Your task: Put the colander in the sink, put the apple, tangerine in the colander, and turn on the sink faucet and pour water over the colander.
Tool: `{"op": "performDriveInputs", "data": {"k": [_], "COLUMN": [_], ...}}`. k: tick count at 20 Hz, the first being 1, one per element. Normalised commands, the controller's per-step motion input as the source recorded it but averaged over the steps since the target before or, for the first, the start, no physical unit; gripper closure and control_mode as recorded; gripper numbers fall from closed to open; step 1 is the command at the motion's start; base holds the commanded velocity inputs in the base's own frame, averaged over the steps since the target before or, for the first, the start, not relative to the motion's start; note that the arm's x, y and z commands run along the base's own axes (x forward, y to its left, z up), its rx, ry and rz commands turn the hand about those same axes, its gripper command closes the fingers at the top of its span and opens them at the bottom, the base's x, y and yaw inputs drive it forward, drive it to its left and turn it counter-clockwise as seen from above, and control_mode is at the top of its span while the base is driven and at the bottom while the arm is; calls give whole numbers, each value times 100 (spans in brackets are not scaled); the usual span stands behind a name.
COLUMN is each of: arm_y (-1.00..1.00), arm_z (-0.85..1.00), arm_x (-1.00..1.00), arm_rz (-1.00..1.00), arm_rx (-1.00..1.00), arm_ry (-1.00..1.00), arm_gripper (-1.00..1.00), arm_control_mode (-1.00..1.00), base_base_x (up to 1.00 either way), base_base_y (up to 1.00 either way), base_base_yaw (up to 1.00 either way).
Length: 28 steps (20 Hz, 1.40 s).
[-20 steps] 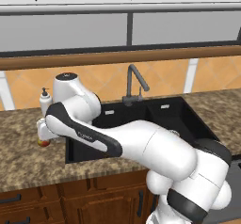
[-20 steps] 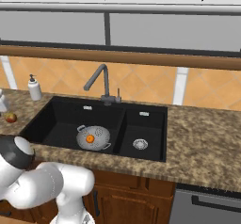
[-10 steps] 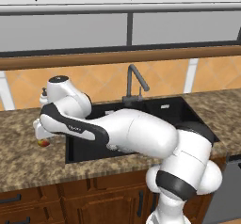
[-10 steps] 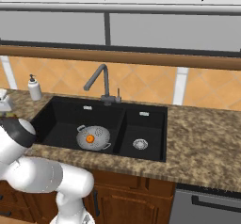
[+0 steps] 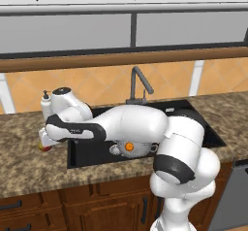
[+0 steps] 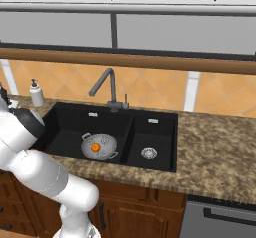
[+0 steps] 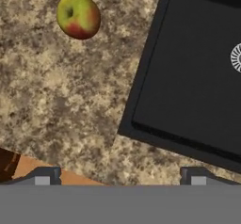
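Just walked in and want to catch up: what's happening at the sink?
The robot arm is reaching left over the counter with its claw open and holding nothing, above the apple lying beside the sink. The colander already sits in the large basin with the tangerine inside. The faucet isn't running.

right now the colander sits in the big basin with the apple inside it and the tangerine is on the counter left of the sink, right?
The fruits are swapped. In the right base view the colander in the large basin of the sink holds the tangerine. The hand view shows the apple lying on the counter beside the sink.
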Motion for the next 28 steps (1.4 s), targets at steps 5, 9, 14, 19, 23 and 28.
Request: {"op": "performDriveInputs", "data": {"k": [5,9,14,19,23,28], "arm_y": [31,34,22,16,26,2], "arm_z": [-13,0,-8,-3,0,0], "arm_x": [22,0,31,36,5,5], "arm_rz": [-2,-6,-9,-8,0,0], "arm_rx": [-5,-6,-9,-6,-2,-3], "arm_ry": [0,0,0,0,0,0], "arm_gripper": [-100,-100,-100,-100,-100,-100], "arm_control_mode": [-100,-100,-100,-100,-100,-100], "base_base_x": [0,0,0,0,0,0], "base_base_y": [0,0,0,0,0,0], "base_base_yaw": [0,0,0,0,0,0]}}
